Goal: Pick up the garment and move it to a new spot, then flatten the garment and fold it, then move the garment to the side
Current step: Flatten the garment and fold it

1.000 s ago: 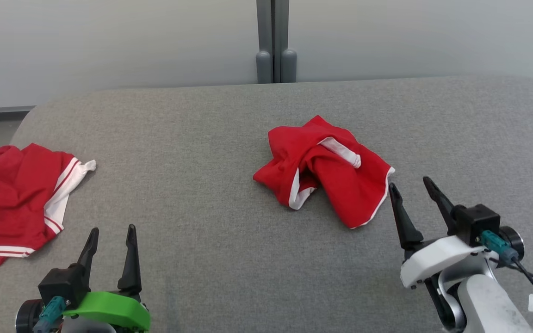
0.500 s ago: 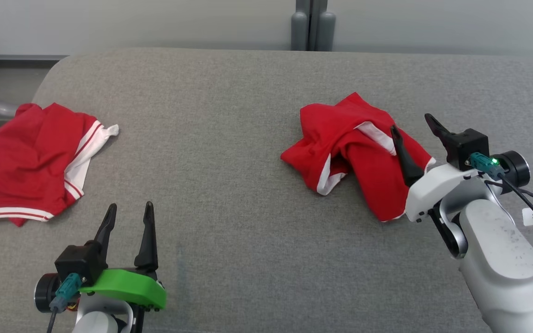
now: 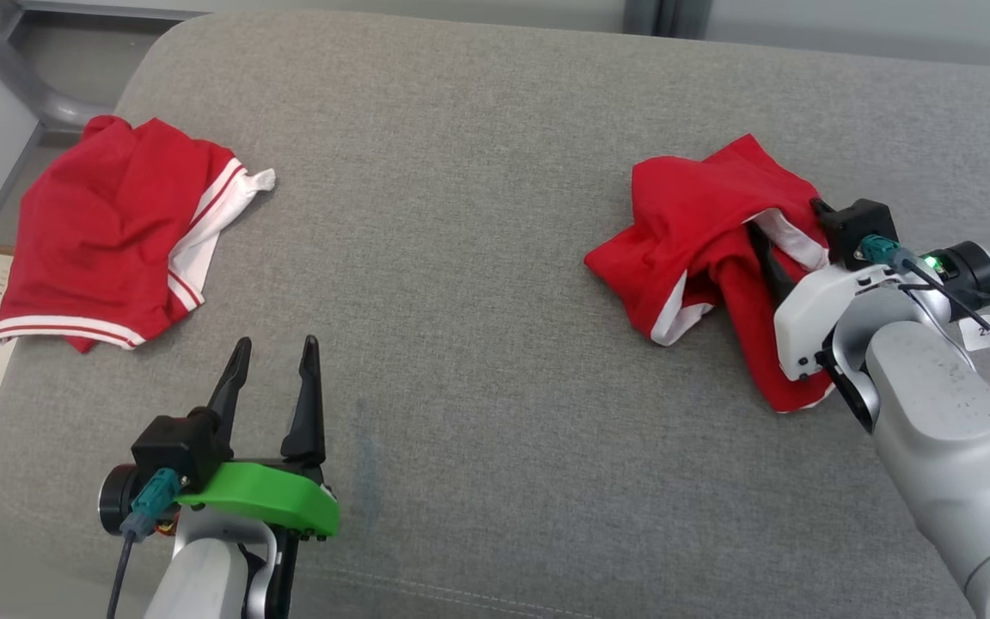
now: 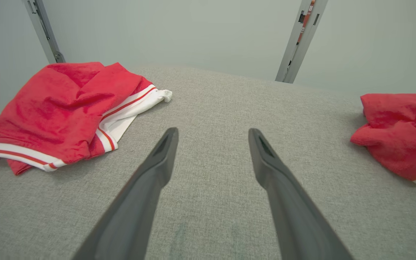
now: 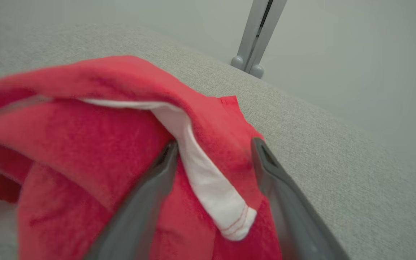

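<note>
Cloth this soft and light will sag: pinch the crumpled red garment (image 3: 693,223), at the grey pad's (image 3: 478,215) right side, by its white-edged fold (image 5: 208,180), which your wide-open right gripper (image 5: 214,144) straddles without gripping. Your left gripper (image 3: 276,344) gapes empty over the pad's near-left.

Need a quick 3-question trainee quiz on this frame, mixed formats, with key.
1. True or false: the right gripper is shut on the crumpled garment.
2. The left gripper is: A) open, holding nothing, above the grey surface; B) shut on cloth; C) holding a cable.
3. Fill in: the right gripper's fingers straddle a band coloured ___.
Key: 1 false, jaws open; 2 A; 3 white.
</note>
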Robot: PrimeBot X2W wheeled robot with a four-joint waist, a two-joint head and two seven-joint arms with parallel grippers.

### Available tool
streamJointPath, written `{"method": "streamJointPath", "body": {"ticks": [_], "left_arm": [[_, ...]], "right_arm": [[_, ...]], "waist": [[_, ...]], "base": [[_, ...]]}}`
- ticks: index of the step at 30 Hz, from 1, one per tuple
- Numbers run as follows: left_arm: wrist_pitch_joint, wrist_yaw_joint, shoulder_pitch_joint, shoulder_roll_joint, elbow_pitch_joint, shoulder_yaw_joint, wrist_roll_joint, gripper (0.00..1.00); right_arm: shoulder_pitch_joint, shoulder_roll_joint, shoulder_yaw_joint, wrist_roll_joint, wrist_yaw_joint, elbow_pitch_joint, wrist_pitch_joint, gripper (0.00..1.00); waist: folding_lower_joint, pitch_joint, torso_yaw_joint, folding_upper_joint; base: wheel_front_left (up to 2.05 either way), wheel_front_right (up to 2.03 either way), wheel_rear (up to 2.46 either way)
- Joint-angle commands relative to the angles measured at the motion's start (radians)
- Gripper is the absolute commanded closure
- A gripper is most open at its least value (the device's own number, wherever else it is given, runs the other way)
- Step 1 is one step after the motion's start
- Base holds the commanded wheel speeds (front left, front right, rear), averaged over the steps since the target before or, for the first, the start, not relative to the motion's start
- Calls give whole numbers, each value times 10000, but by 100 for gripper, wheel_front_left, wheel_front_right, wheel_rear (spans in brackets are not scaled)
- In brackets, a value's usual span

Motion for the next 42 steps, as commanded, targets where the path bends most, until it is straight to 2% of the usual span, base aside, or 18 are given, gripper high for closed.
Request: {"method": "streamJointPath", "body": {"ticks": [1, 2, 7, 10, 12, 18, 23, 31, 36, 37, 38, 42], "left_arm": [[-31, -43, -163, -67, 32, 19, 116, 0], [-30, -62, -168, -121, 43, 36, 137, 0], [-32, -95, 172, -197, 154, 282, 269, 0], [-31, -105, 294, -211, 169, 447, 328, 0], [-30, -136, 400, -220, 155, 531, 339, 0], [-23, -143, 747, -172, 118, 789, 504, 0], [-21, -187, 926, -210, 124, 861, 604, 0], [-23, -229, 942, -279, 159, 896, 705, 0], [-22, -256, 1020, -322, 188, 930, 748, 0], [-22, -269, 1024, -321, 197, 951, 757, 0], [-23, -282, 1018, -320, 201, 968, 765, 0], [-24, -297, 1013, -334, 248, 1015, 818, 0]], "right_arm": [[-205, -22, 93, 93, 1, 187, -157, 59], [-380, -31, 121, 94, 1, 298, -321, 100], [-598, 76, 176, 44, 1, 523, -777, 100], [-349, 36, 16, -19, 1, 92, -885, 100], [-59, -22, -190, -51, 1, -616, -883, 100], [1899, -121, -1025, -278, 1, -3526, -879, 100], [3789, -45, -1559, -399, 1, -5353, -881, 100], [6563, 274, -2335, -416, 1, -7061, -715, 100], [7852, 494, -2596, -303, 1, -7458, -374, 100], [7976, 539, -2627, -292, 1, -7542, -366, 15], [8065, 563, -2642, -279, 1, -7607, -368, 0], [8125, 657, -2739, -305, 1, -8046, -462, 0]], "waist": [[0, 182, 230, 0], [0, 185, 249, 0], [0, -84, -52, 0], [0, -396, -367, 0], [0, -574, -581, 0], [0, -1059, -1490, 0], [0, -1249, -2152, 0], [0, -1251, -2659, 0], [0, -1231, -2794, 0], [0, -1232, -2824, 0], [0, -1235, -2847, 0], [0, -1275, -2953, 0]], "base": [[0, 0, 0], [0, 0, 0], [0, 0, 0], [0, 0, 0], [0, 0, 0], [0, 0, 0], [0, 0, 0], [0, 0, 0], [0, 0, 0], [0, 0, 0], [0, 0, 0], [0, 0, 0]]}}
